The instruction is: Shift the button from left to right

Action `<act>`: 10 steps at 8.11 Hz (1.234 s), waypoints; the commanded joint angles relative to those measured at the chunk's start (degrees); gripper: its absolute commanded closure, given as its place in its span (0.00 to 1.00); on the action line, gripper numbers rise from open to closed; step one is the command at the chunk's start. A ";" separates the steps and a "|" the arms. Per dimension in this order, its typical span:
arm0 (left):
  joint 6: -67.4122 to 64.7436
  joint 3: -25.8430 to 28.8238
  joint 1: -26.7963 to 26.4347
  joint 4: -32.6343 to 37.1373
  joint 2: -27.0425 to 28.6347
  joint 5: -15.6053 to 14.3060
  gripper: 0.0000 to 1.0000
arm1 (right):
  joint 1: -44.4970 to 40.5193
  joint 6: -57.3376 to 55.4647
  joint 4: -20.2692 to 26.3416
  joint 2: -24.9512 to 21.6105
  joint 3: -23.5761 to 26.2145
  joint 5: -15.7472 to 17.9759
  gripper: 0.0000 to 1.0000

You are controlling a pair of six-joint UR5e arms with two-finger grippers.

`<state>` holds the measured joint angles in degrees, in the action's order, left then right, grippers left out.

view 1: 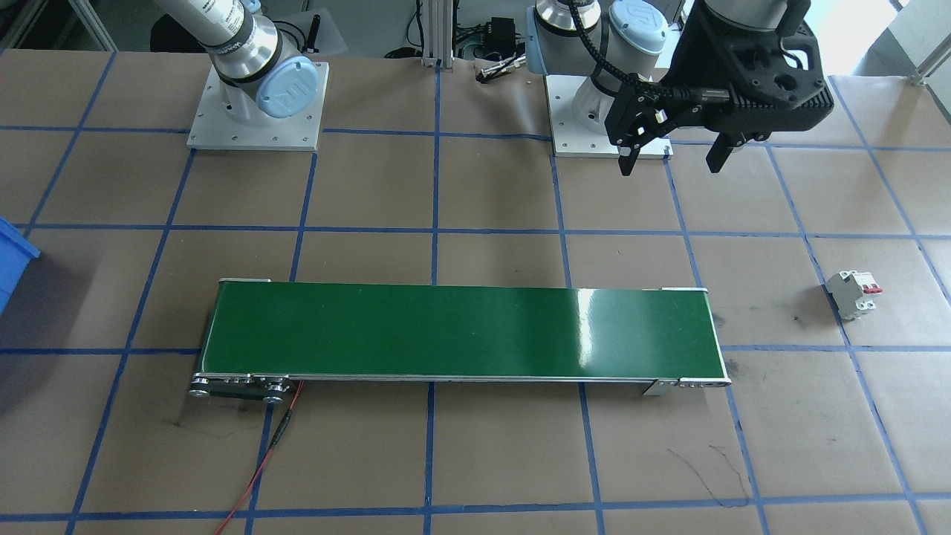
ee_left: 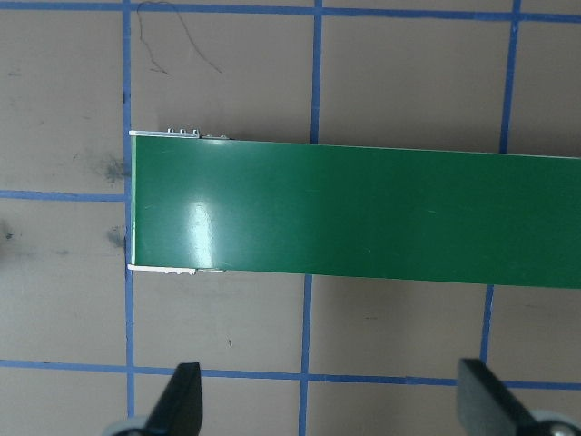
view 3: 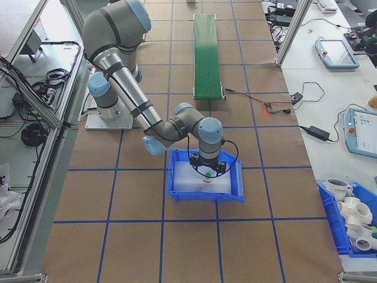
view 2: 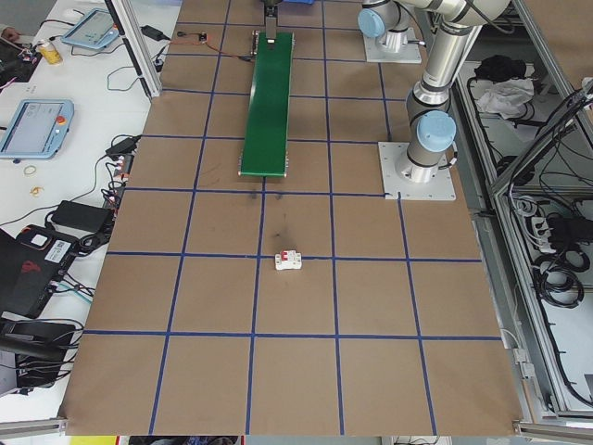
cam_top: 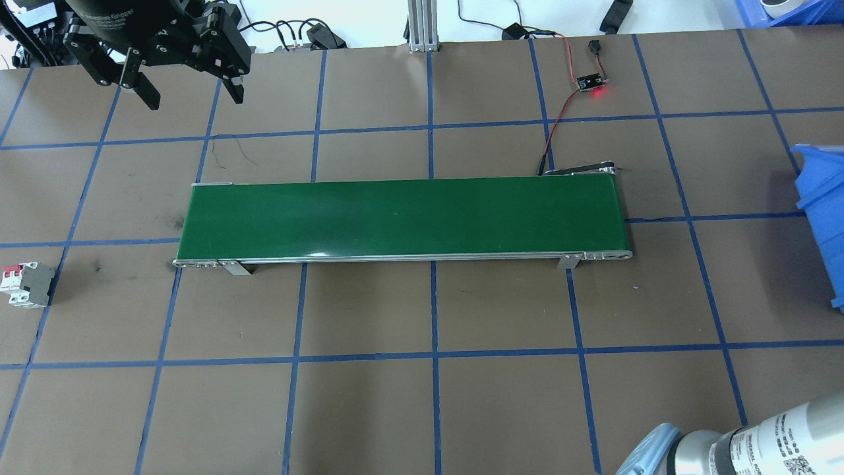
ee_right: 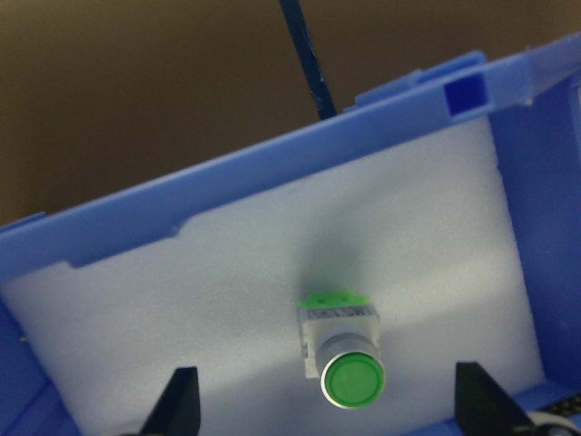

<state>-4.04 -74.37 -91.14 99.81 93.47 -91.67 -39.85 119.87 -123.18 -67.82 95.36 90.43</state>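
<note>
The button (ee_right: pixel 342 349), a small whitish body with a round green cap, lies on the white foam floor of a blue bin (ee_right: pixel 227 195). My right gripper (ee_right: pixel 331 407) hangs open just over it, one fingertip on each side and well apart from it. The exterior right view shows that gripper (view 3: pixel 207 170) down inside the bin (view 3: pixel 177 177), with the button's green cap (view 3: pixel 207 175) below it. My left gripper (cam_top: pixel 194 102) is open and holds nothing, raised high over the table. In the left wrist view its fingertips (ee_left: pixel 182 400) frame bare table in front of the green conveyor belt (ee_left: pixel 363 213).
The green conveyor belt (cam_top: pixel 402 218) runs across the table's middle. A white circuit breaker with red toggles (cam_top: pixel 26 285) stands on the left side. A small board with a red light (cam_top: pixel 591 82) and its wires lie beyond the belt's right end. The bin's corner (cam_top: pixel 821 218) shows at the right edge.
</note>
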 commanded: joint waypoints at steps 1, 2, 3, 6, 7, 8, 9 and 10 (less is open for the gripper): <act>0.00 0.02 0.00 -0.05 0.04 0.00 0.00 | -0.49 -9.94 15.09 -11.85 0.00 -0.07 0.00; 0.00 0.02 0.00 -0.05 -0.05 0.00 0.00 | -1.63 -16.10 20.99 -16.95 0.00 0.01 0.00; 0.00 0.02 0.00 -0.05 0.04 0.00 0.00 | -4.33 -22.86 25.66 -20.22 -0.09 0.45 0.00; 0.00 -0.07 0.00 0.04 -0.22 -0.09 0.00 | -17.85 -48.94 29.22 -24.64 -1.05 0.90 0.00; -0.09 0.02 0.00 -0.14 0.04 0.00 0.00 | -22.86 -59.82 29.14 -25.60 -1.05 0.63 0.00; -0.09 0.02 0.00 -0.05 -0.05 0.00 0.00 | -29.17 -70.63 29.14 -26.65 -1.05 0.71 0.00; -0.09 0.02 0.00 -0.05 -0.05 0.00 0.00 | -35.67 -81.53 29.14 -27.10 -1.14 0.98 0.00; 0.00 0.02 0.00 -0.05 -0.05 0.00 0.00 | -42.44 -93.12 29.14 -27.28 -1.14 1.07 0.00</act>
<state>-4.12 -74.36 -91.14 99.75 93.43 -91.68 -70.36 47.31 -94.08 -94.32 94.27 91.28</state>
